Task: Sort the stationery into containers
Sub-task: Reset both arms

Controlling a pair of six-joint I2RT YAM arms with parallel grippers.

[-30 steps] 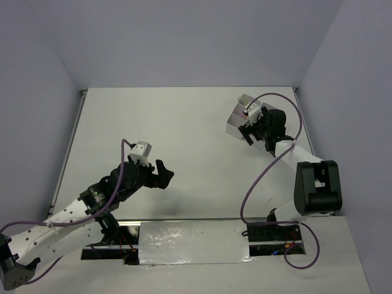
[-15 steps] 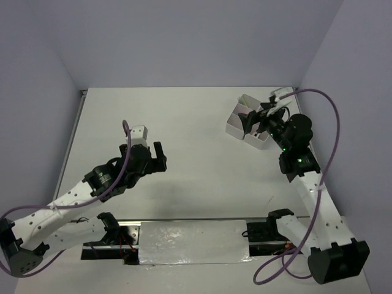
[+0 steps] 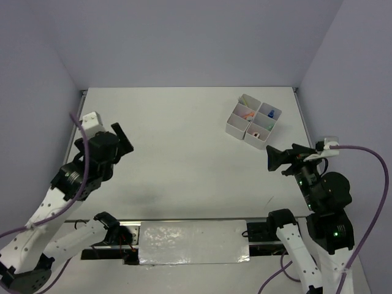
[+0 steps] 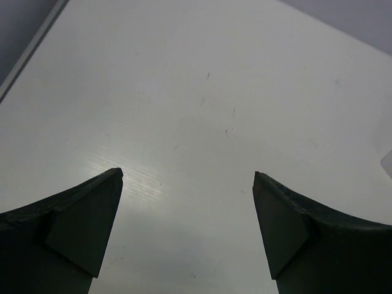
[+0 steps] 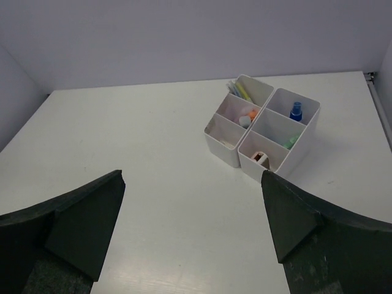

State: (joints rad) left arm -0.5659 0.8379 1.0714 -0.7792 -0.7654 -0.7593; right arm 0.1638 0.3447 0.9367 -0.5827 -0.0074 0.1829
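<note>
The white tray [image 3: 234, 131] stands at the far right of the table and is divided into several compartments. It also shows in the right wrist view [image 5: 222, 149]. It holds yellow-green pens [image 5: 241, 90], a blue marker [image 5: 296, 111], orange pieces [image 5: 247, 118], a green item [image 5: 289, 142] and a small brown-and-white piece [image 5: 260, 158]. My right gripper [image 3: 283, 157] [image 5: 193, 174] is open and empty, raised well short of the tray. My left gripper [image 3: 122, 138] [image 4: 187, 173] is open and empty over bare table at the left. No loose stationery shows on the table.
The white table [image 3: 177, 141] is bounded by grey walls at the back and both sides. A metal rail [image 3: 68, 147] runs along its left edge. The arm bases and a foil-covered strip [image 3: 193, 242] sit at the near edge.
My right gripper has drawn back from the tray toward the near right, so the tray is uncovered. My left arm has swung from the table's middle to the left and risen.
</note>
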